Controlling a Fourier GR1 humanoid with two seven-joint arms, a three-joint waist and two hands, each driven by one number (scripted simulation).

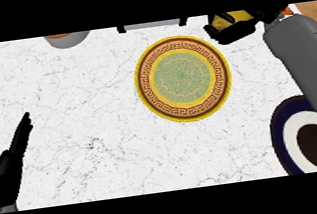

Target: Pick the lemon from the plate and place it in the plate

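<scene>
Smooth rounded grey right forearm (306,62) along the right of the frame, matte black right hand (235,27) at upper right, slim black left hand (9,166) at lower left, small grey wrist piece below it.

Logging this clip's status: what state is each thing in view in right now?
Lemon: held in the right hand, off both plates.
Right hand: curled round the lemon, past the yellow plate's far right rim.
Yellow plate: nothing on it.
Blue and white plate: partly under the right forearm; no lemon showing.
Left hand: open, resting at lower left.
</scene>
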